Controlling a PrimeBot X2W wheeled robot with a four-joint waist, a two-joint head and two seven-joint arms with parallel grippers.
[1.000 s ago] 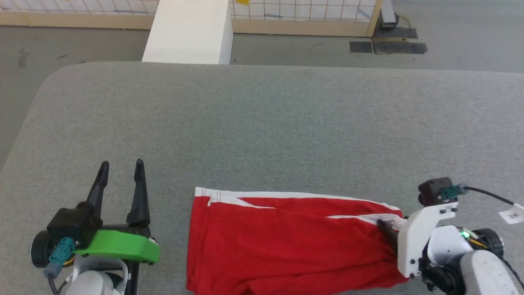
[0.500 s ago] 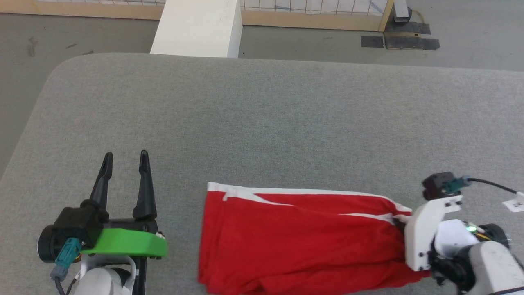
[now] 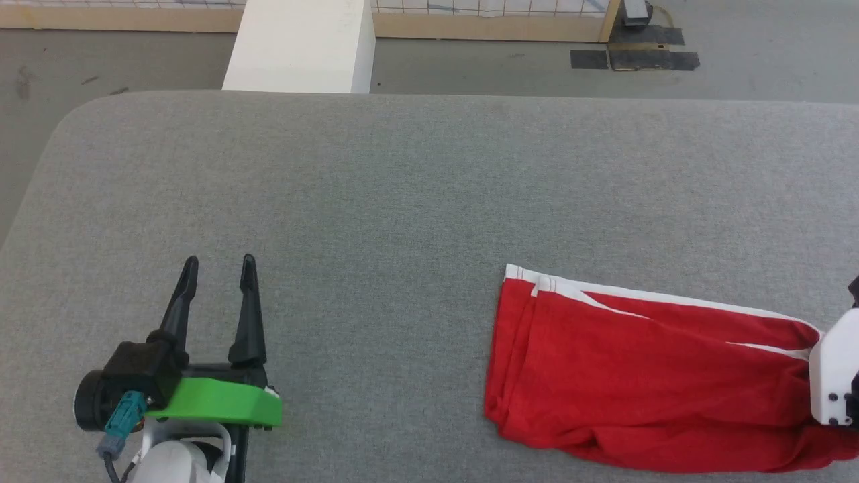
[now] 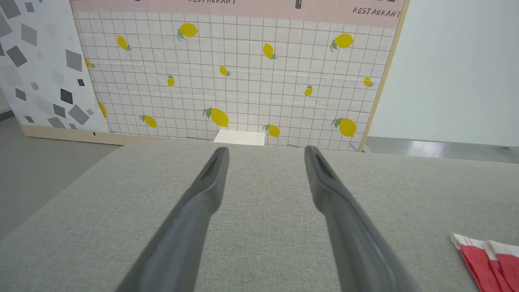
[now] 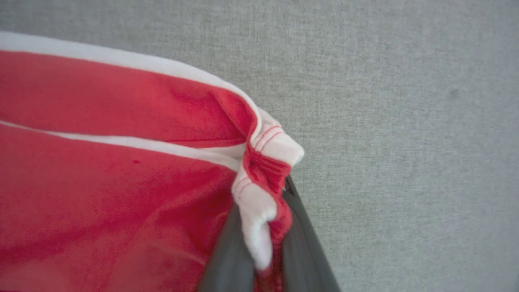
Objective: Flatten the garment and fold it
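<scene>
Right wrist view: your right claw (image 5: 265, 215) pinches tight on the white band corner of the garment (image 5: 121, 182); head view: left claw (image 3: 218, 268) gapes wide, empty, above the table (image 3: 402, 188), near left.

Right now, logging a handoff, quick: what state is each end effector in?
Left end effector: open, holding nothing.
Right end effector: closed on the garment.

Shows a bright red soft fabric garment (image 3: 637, 376) with white stripe trim lying rumpled at lower right on a grey cloth-covered table (image 3: 402, 188), one end under a white plastic wrist bracket (image 3: 832, 376), and the black long-fingered left gripper (image 3: 221, 258) spread wide, well apart at lower left.
</scene>
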